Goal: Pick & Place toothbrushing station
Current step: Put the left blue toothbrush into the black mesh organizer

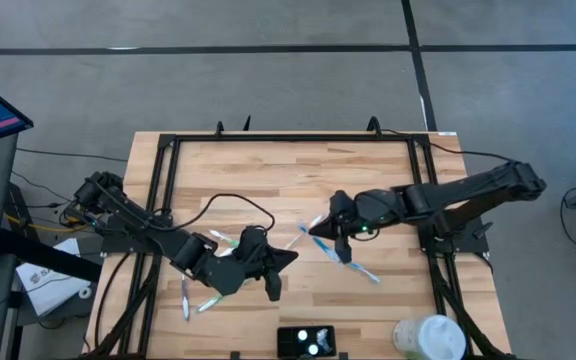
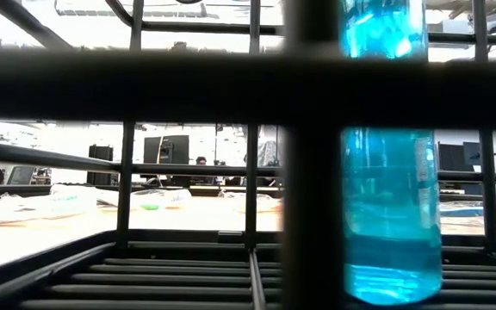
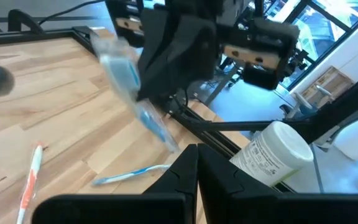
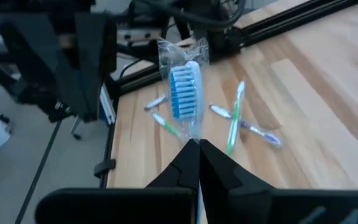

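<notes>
Right pincer point(image 4: 197, 144) was clamped on a wrapped blue toothbrush point(image 4: 184, 93) mid-worktop point(image 1: 268, 170), lifted presumably for carrying to the toothbrushing station point(image 1: 306, 342) at the near edge; left pincer point(image 1: 272, 288) hovered closed, empty.

1. We take this for a robotics lab or workshop: a butcher-block table point(image 1: 298, 170) fenced by a black metal frame point(image 1: 168, 160) stands on grey floor marked with dark tape lines point(image 1: 420, 60)
2. Cables point(image 1: 43, 155) trail off the table's side
3. Beyond the table we see monitors point(image 2: 175, 149) on desks and a seated person point(image 2: 201, 161)
</notes>
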Available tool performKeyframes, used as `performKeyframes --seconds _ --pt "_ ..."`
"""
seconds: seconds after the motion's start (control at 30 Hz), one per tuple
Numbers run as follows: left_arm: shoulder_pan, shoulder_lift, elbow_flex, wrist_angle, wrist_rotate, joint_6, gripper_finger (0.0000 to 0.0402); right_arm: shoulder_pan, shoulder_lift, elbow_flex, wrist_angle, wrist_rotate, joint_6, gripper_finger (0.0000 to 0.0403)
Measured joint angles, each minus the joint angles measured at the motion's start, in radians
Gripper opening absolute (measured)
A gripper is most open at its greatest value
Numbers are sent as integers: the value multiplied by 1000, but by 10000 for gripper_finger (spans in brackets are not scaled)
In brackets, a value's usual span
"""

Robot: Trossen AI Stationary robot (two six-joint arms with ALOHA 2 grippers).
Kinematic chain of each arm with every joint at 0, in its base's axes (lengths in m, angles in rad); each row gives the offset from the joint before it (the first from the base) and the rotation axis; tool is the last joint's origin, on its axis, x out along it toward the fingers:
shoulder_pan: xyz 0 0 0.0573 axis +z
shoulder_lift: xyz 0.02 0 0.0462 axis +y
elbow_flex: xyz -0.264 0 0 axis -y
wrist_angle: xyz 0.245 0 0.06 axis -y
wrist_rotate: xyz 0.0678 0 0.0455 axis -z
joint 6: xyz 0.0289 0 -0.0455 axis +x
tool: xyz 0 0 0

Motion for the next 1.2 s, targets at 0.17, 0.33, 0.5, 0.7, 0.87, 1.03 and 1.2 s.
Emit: performKeyframes --seconds 0.17,0.33,0.5,0.7,0.87,1.03,1.2 --pt "-12 0 0 0 0 38 2 13 -18 0 12 75 18 1" --pt "-13 0 0 -2 -61 53 2 17 -27 0 46 109 61 0" --pt "-3 -1 -72 108 -37 155 2 34 -27 0 118 144 62 0" --pt "2 0 -294 617 53 184 2 59 -27 0 130 191 61 0" --pt "11 0 -421 989 56 275 2 78 -33 0 136 197 66 0" --pt "49 0 -442 994 65 253 2 79 -32 0 138 211 75 0" --pt "110 0 -442 997 157 259 5 86 -32 0 157 220 77 0"
